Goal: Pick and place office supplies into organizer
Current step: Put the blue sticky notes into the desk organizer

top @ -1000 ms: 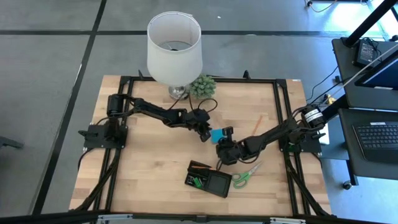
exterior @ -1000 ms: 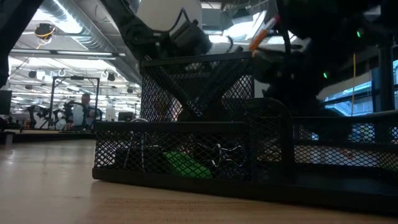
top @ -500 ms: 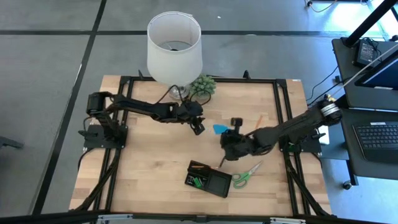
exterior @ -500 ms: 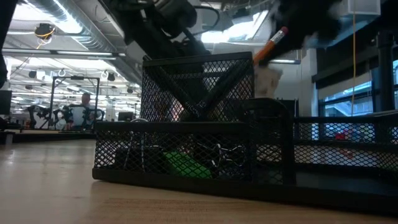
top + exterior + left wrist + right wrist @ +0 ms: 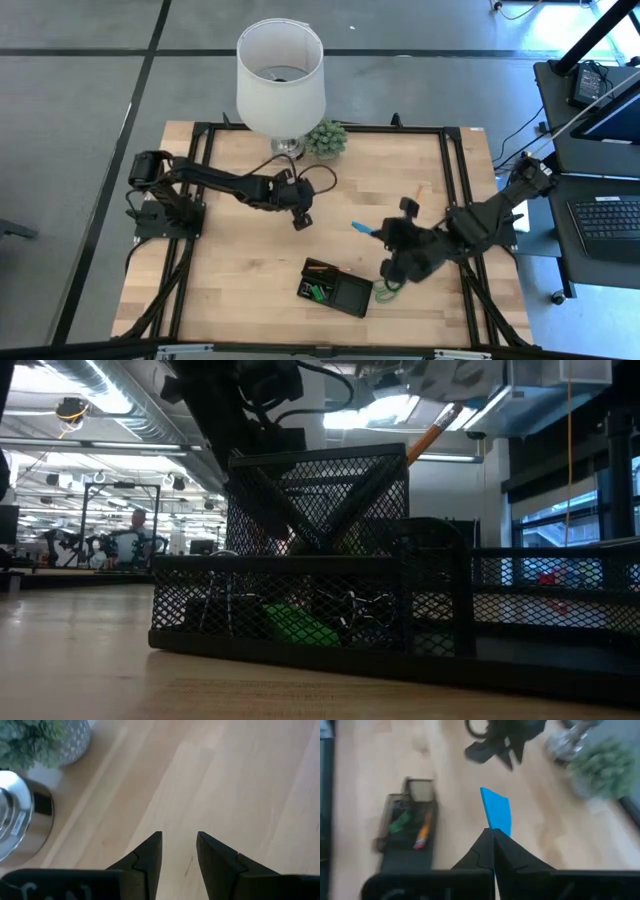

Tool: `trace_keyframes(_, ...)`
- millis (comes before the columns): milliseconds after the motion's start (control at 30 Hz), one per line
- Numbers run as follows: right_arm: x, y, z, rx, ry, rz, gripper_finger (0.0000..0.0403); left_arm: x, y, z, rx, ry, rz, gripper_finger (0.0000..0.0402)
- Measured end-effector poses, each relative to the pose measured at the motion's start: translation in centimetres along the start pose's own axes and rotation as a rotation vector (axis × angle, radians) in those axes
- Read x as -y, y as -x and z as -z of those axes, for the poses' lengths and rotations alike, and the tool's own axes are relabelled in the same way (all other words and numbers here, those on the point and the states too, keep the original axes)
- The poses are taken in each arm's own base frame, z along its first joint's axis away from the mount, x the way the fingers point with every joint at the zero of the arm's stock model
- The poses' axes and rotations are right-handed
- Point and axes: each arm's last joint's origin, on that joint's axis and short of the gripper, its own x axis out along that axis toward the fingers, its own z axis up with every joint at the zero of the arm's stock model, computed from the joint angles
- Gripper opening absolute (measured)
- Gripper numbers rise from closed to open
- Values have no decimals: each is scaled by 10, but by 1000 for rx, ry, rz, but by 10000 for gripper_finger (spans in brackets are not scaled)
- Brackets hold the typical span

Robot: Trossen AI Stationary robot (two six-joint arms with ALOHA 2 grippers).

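Blue pad pinched, tray just ahead!
My right claw (image 5: 494, 836) clamps the thin blue square sticky-note pad (image 5: 498, 813) edge-on; the black mesh organizer tray (image 5: 337, 288) lies just beside it, towards the worktop's near edge. My left claw (image 5: 179, 851) hangs apart, farther off.

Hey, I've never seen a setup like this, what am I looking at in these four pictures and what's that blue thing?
This is a robot with two dark arms bolted to a wooden table. One picture looks straight down from above, one looks level across the tabletop, and two come from cameras on the arms' wrists.

The right gripper is shut on a blue sticky-note pad and holds it above the table. The left gripper is open and empty, near the white lamp and a small green plant.

On the table is a black mesh organizer with an orange pencil sticking up from it and a small green piece in its front compartment. Green-handled scissors lie beside it, partly hidden by the right arm.
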Motion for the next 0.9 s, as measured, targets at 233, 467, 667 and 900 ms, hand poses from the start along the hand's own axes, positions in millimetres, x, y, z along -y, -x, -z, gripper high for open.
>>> trace_keyframes(233,-48,5,17,-103,-44,-128,0,14,6,7,-2,-50,-2,116)
trace_keyframes(467,-87,-18,45,-196,-72,-98,0,23,10,10,7,-73,18,116)
trace_keyframes(667,-111,-42,57,-222,-79,-106,0,26,12,11,8,-81,24,116)
trace_keyframes(900,-115,-58,58,-228,-76,-84,0,26,12,11,8,-74,24,116)
